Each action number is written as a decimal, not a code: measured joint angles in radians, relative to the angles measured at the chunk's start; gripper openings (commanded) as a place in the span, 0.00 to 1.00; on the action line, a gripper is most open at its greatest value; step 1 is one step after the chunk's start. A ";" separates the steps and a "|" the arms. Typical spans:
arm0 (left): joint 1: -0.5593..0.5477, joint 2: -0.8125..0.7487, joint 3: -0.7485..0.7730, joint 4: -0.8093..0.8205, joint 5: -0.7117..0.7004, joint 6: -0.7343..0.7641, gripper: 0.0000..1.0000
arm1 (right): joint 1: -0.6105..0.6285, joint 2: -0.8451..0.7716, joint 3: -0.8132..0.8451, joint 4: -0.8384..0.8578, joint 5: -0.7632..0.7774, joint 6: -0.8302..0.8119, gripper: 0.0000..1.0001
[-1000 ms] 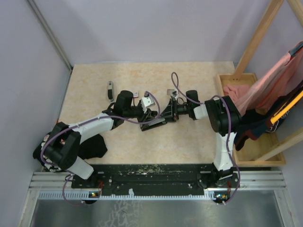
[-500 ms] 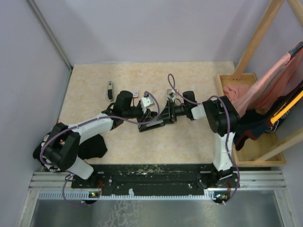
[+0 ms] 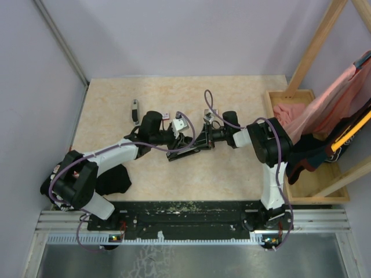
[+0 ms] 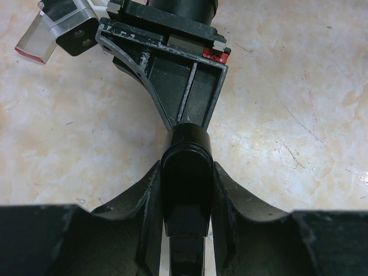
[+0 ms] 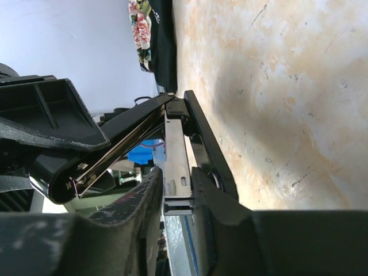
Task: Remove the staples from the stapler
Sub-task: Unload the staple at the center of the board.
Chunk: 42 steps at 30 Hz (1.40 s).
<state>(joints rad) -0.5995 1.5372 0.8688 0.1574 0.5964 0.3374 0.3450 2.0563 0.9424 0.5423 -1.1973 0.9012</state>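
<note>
The black stapler (image 3: 188,149) is propped open at the middle of the table, between the two arms. My left gripper (image 3: 175,145) is shut on its black top arm (image 4: 185,172), which fills the gap between the fingers (image 4: 144,195). My right gripper (image 3: 203,139) comes in from the right. Its jaws press both sides of the stapler's silver staple rail (image 5: 175,155), with the black base (image 5: 210,149) just beside them. A small shiny block (image 5: 177,206) sits at the rail's near end. I cannot tell the staples apart from the rail.
A small red-and-white box (image 3: 166,116) and a little dark tool (image 3: 134,110) lie behind the left arm. A black cloth (image 3: 113,179) is near the left base. A wooden tray (image 3: 313,185) with clothes stands at the right edge.
My right gripper has slid a little left onto the stapler and its jaws have narrowed on the silver rail. The left gripper keeps its hold, and the stapler has shifted slightly left.
</note>
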 measured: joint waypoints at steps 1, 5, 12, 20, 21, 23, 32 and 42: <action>0.000 0.000 0.000 0.000 0.000 0.000 0.00 | 0.000 0.000 0.000 -0.001 0.000 -0.004 0.18; 0.002 -0.002 -0.002 -0.004 0.004 -0.001 0.00 | 0.000 0.000 0.001 -0.027 0.001 -0.016 0.06; 0.031 -0.014 -0.003 -0.025 0.016 -0.001 0.00 | -0.001 0.000 0.025 -0.122 0.011 -0.086 0.00; 0.080 -0.093 -0.034 -0.042 0.032 0.036 0.00 | -0.036 -0.004 0.042 -0.184 0.021 -0.143 0.00; 0.084 -0.109 -0.044 -0.045 0.032 0.044 0.00 | -0.042 -0.006 0.042 -0.190 0.022 -0.150 0.00; 0.091 -0.145 -0.068 -0.047 0.025 0.059 0.00 | -0.053 -0.010 0.042 -0.199 0.022 -0.167 0.00; 0.119 -0.266 -0.164 -0.068 -0.031 0.118 0.00 | -0.086 -0.027 0.042 -0.240 0.035 -0.237 0.00; 0.184 -0.334 -0.237 -0.109 -0.054 0.184 0.00 | -0.093 -0.028 0.042 -0.261 0.053 -0.278 0.00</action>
<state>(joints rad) -0.4152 1.2034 0.6315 0.0486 0.5426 0.5217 0.2523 2.0281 0.9840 0.2813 -1.1439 0.6228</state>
